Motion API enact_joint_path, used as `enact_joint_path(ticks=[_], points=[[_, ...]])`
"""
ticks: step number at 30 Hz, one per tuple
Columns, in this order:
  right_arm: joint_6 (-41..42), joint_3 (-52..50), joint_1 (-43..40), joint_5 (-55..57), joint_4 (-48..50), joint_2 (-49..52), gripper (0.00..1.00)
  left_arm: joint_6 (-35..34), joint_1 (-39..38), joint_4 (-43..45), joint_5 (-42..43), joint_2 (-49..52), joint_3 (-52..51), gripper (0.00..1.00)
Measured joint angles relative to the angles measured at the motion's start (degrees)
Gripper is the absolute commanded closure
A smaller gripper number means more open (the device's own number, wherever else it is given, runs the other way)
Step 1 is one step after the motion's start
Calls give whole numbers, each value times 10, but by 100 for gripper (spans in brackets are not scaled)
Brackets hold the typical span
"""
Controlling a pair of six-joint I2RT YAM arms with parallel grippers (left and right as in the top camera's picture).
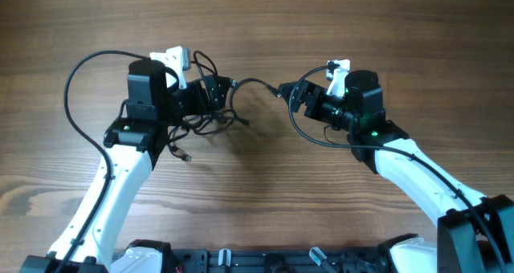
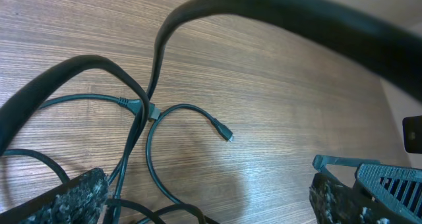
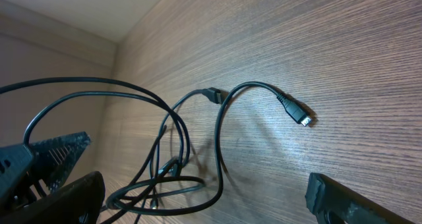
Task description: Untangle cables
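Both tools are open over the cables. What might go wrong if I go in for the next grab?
1. The cables lie bunched under the left tool; closing there may pinch several strands at once and tighten the tangle.
2. A loop of cable hangs close above the other strands and could snag on them.

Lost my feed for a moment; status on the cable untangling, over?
Left gripper open, empty. Right gripper open, empty. Cables tangled in a heap by left gripper. One strand looping close over the others.
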Motion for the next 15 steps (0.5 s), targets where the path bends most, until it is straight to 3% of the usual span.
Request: enact_joint_path(ticks=[3, 5, 6, 7, 8, 9, 11, 15], points=[[0, 0, 0, 0, 0, 0, 0, 0, 0, 0, -21, 0, 0, 0], [0, 0, 0, 0, 0, 0, 0, 0, 0, 0, -53, 0, 0, 13], [0, 0, 0, 0, 0, 0, 0, 3, 0, 0, -59, 0, 0, 27], [0, 0, 0, 0, 0, 0, 0, 3, 0, 2, -65, 0, 0, 51], [0, 0, 0, 0, 0, 0, 0, 1, 0, 6, -69, 0, 0, 66], [0, 0, 0, 0, 1, 0, 0, -2, 0, 10, -73, 0, 0, 78], [0, 0, 0, 0, 2, 0, 0, -9, 0, 22, -73, 0, 0, 93], [0, 0, 0, 0, 2, 0, 0, -24, 0, 43, -73, 0, 0, 96]])
